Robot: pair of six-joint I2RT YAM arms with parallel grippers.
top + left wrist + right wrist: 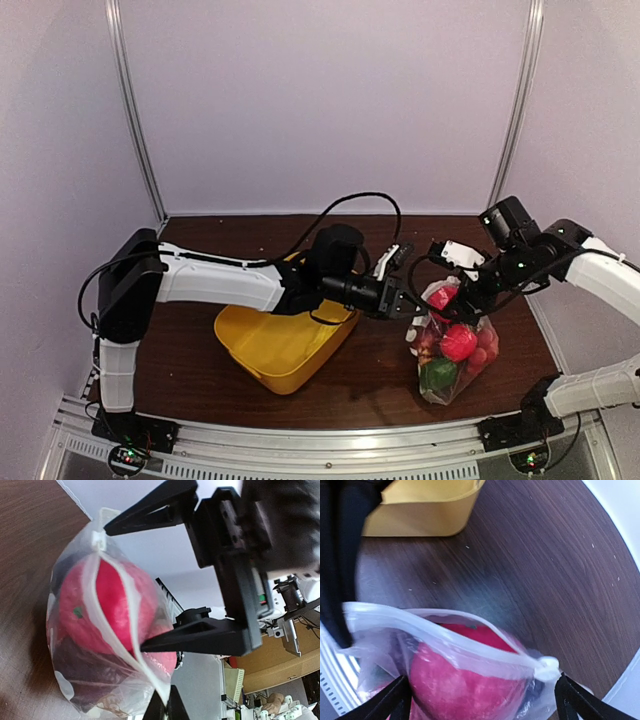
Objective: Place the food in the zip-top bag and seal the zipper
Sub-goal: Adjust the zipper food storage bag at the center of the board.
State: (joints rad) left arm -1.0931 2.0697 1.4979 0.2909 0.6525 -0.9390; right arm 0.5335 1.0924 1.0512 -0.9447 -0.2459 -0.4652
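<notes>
- Because the left gripper (167,705) is pinched together on only the left end of the mouth of the zip-top bag (455,365), a small pull to the left can, I think, slide the thin plastic out of its jaws. Then the bag drops over on the table (370,385).
- Where a big red piece of the food (80,610) pushes up under the zipper (445,640), the two strips look apart in the left wrist view. Pressing there can make the strips miss each other, or squeeze the piece out of the mouth.
- If the right gripper (482,695), whose fingers stand wide apart, closes too low, it catches the red piece and not the strip, so no seal is made.
- The bag stands right of the yellow tub (285,350) and well apart from it, on the right and rather near part of the table. It is filled with food and its mouth is up.
- The left end of the mouth is inside the left gripper's jaws.
- The rest of the zipper runs between the right gripper's two fingers, with its white end tab just beside one of them. I cannot tell whether a finger touches the plastic.
</notes>
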